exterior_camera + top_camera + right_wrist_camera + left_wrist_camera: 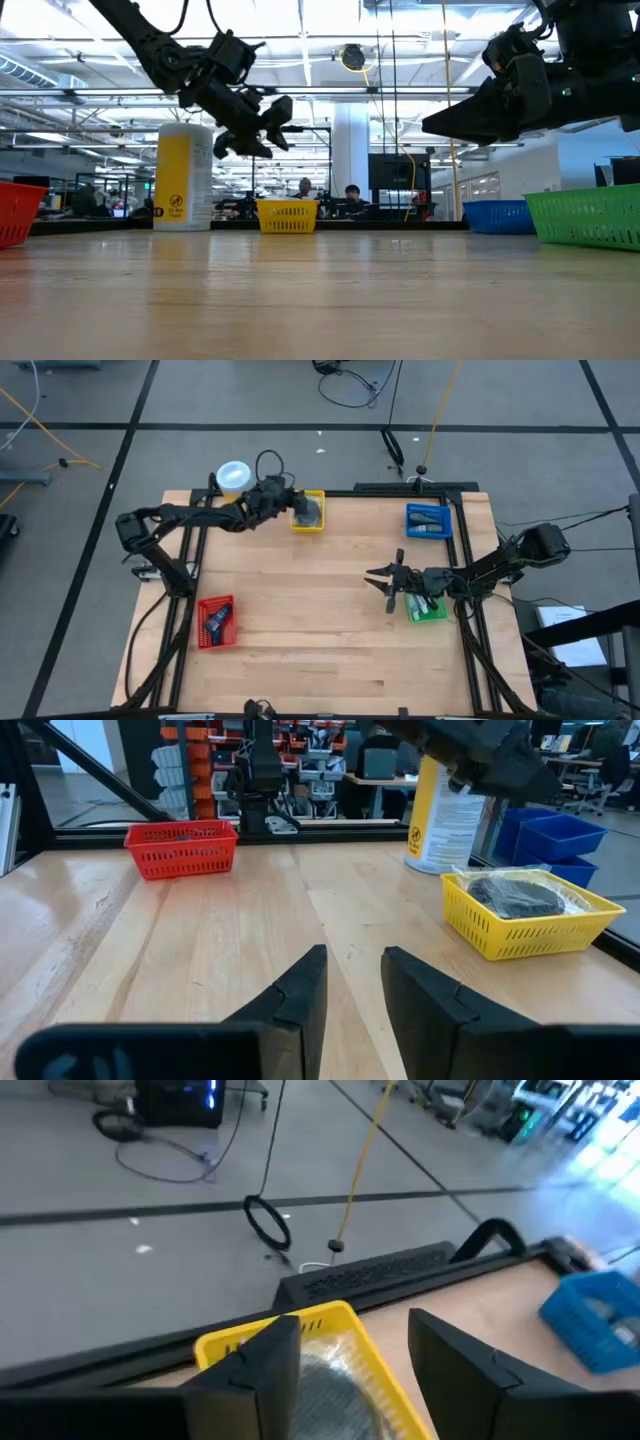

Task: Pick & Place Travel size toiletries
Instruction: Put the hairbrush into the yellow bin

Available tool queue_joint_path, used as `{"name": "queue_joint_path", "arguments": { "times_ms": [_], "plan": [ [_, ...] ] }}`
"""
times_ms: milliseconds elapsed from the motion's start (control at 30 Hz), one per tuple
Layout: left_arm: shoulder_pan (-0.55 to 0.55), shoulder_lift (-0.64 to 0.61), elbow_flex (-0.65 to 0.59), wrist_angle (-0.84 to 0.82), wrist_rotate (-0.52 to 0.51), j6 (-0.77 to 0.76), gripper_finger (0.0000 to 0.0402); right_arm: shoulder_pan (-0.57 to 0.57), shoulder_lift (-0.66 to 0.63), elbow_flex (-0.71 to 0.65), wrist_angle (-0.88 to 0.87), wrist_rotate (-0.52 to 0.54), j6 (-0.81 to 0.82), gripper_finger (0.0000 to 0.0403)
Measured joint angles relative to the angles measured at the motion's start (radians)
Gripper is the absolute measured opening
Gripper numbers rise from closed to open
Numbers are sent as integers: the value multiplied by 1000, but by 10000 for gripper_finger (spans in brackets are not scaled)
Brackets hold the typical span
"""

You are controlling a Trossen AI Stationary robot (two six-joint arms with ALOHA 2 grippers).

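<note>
Two grippers on your table. Your left gripper [293,497] hangs in the air just over the near rim of the yellow tray [308,512], its fingers [258,1370] spread apart with nothing between them; the left wrist view looks out at a slant past them, over that tray. Inside the yellow tray lies a dark grey round disc [515,896], resting flat on a clear wrapper. Beside the yellow tray, toward the table corner, stands the tall yellow canister [185,176] with its white lid. Along the same far edge from the yellow tray sits the blue tray [428,520], holding dark oblong items. Your right gripper [384,581] hovers above bare wood, well apart from the yellow tray, fingers [300,992] set narrowly apart and gripping nothing. Just behind it sits the green tray [428,608], partly covered by the arm. Farthest from the yellow tray, the red tray [217,622] holds dark packs.
</note>
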Motion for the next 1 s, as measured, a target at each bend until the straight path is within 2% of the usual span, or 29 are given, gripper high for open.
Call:
{"name": "queue_joint_path", "arguments": {
  "times_ms": [100, 233, 433, 633, 767, 1000],
  "plan": [
    [-30, -10, 0, -15, -9, 72, 167, 0, 0, 0, 0, 0, 0, 89],
    [-72, 14, 5, -44, -8, 133, 115, -3, 0, 0, 1, 0, 0, 89],
    [-56, 127, 170, -375, -20, 122, 11, -17, 0, 0, 1, 0, 12, 89],
    [-48, 307, 379, -561, 11, 121, 17, -21, 0, 0, 0, -1, 14, 89],
    [-48, 387, 477, -605, 4, 126, 3, -21, 0, 0, 0, -1, 14, 89],
    [-54, 350, 563, -645, 11, 179, 13, -21, 0, 0, -19, -1, 15, 89]
  ]
}}
